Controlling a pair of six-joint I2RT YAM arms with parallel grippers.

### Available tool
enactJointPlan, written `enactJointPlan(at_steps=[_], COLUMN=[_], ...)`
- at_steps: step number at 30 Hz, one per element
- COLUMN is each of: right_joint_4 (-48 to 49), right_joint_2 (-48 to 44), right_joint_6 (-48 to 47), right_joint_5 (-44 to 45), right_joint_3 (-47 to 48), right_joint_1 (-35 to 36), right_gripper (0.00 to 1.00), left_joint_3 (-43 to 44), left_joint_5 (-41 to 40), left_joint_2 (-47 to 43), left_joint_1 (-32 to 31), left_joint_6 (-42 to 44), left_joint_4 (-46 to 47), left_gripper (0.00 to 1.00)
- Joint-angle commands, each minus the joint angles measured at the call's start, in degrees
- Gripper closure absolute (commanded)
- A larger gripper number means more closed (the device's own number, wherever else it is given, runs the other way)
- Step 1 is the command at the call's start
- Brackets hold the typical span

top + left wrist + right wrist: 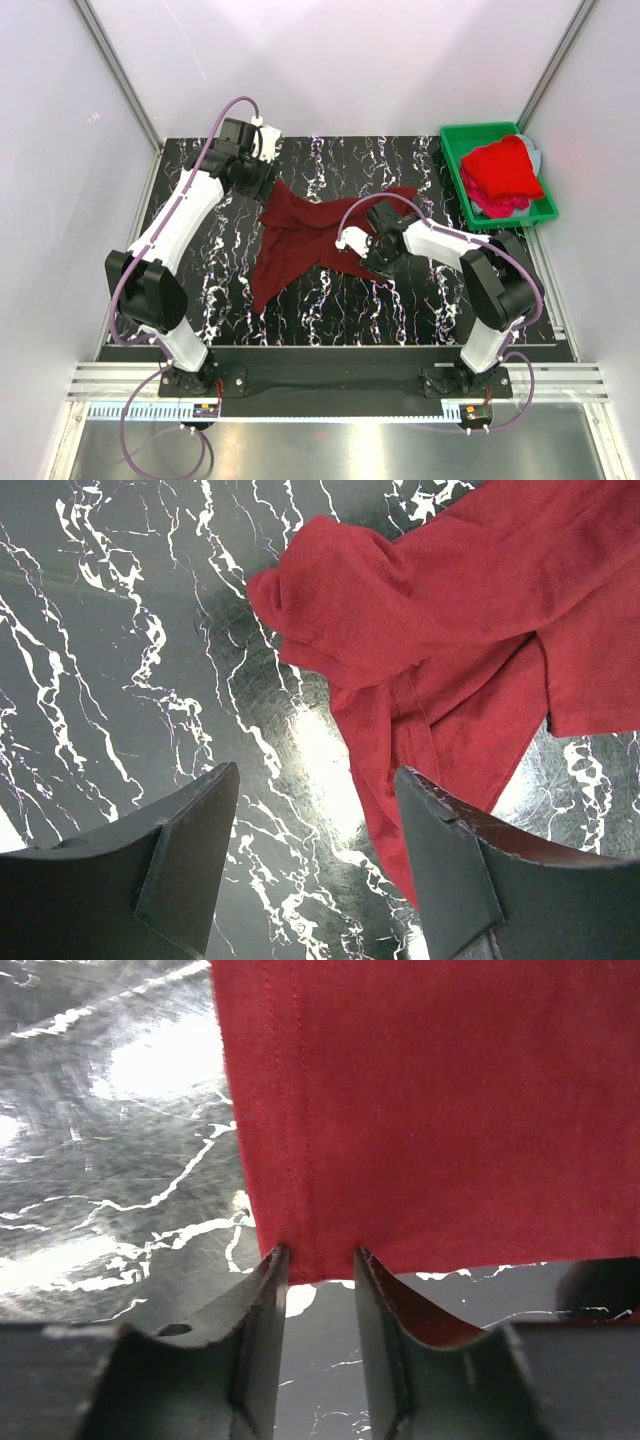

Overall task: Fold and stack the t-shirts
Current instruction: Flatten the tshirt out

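A dark maroon soft cloth t-shirt [300, 240] lay spread and rumpled on the black bench veined with white [400, 310], between the two arms. The left end effector [262, 185] hung at the shirt's far corner, released, its two dark fingers well apart and nothing between them. In the left wrist view, bare bench [100, 630] showed in the gap of that end effector [315, 775]. The maroon cloth [450, 630] lay ahead of the fingertips, bunched into a rounded fold, and trailed down past the finger on the view's right. Whether that finger touched the cloth could not be told. The right end effector [375, 258] stood low over the shirt's near edge on the side toward its own arm. In the right wrist view, its fingers [318, 1255] stood a narrow gap apart. The shirt's stitched hem [430, 1110] reached just into that gap at the tips, and the rest of the cloth stretched ahead of them. A bright patch of bench showed between the fingers below the hem, so they only straddled the cloth and had not yet pinched it. Well beyond the right end effector, at the bench's far corner on its outer side, sat a green rectangular plastic bin [447, 150]. In it a bright red t-shirt [505, 170] lay heaped on a pink-magenta one [500, 207].
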Motion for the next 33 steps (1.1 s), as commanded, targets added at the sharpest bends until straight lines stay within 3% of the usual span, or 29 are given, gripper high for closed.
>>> enactJointPlan(at_steps=[1, 13, 14, 17, 18, 22, 25, 31, 33], right_joint_4=[3.85, -1.69, -1.51, -1.77, -1.86, -1.33, -1.78, -3.96, -4.32], right_joint_2=[1.08, 0.39, 0.56, 2.4, 2.76, 1.62, 0.04, 0.47, 2.57], right_joint_6=[0.09, -0.61, -0.53, 0.7, 1.05, 2.2, 0.97, 0.53, 0.61], right_joint_5=[3.36, -1.38, -1.03, -0.24, -0.06, 1.6, 5.73, 8.37, 9.16], right_joint_3=[-0.39, 0.58, 0.06, 0.92, 1.28, 3.91, 9.17, 32.96, 37.03], right_joint_1=[0.55, 1.34, 1.43, 1.52, 1.52, 1.43, 1.26, -2.87, -3.75], right_gripper=[0.62, 0.62, 0.71, 0.87, 1.0, 1.0, 1.0, 1.0, 1.0], left_joint_3=[2.25, 1.9, 2.07, 2.43, 2.51, 1.9, 0.15, -3.11, -3.55], left_joint_5=[1.29, 0.58, 0.67, 0.67, 0.85, 0.5, -1.86, -5.83, -5.57], left_joint_2=[-0.38, -0.29, -0.21, 0.06, 0.15, -0.12, -1.08, -1.79, -1.7], left_joint_1=[-0.09, -0.09, -0.09, 0.0, 0.0, 0.0, 0.0, 0.0, 0.0], left_joint_6=[-0.49, -0.49, -0.49, -0.49, -0.49, 0.03, 0.82, 3.37, 3.72], left_joint_4=[0.89, 1.41, 1.33, 1.24, 1.24, 1.06, 2.03, 4.66, 5.02], left_gripper=[0.31, 0.31, 0.31, 0.31, 0.31, 0.31, 0.31, 0.32, 0.33])
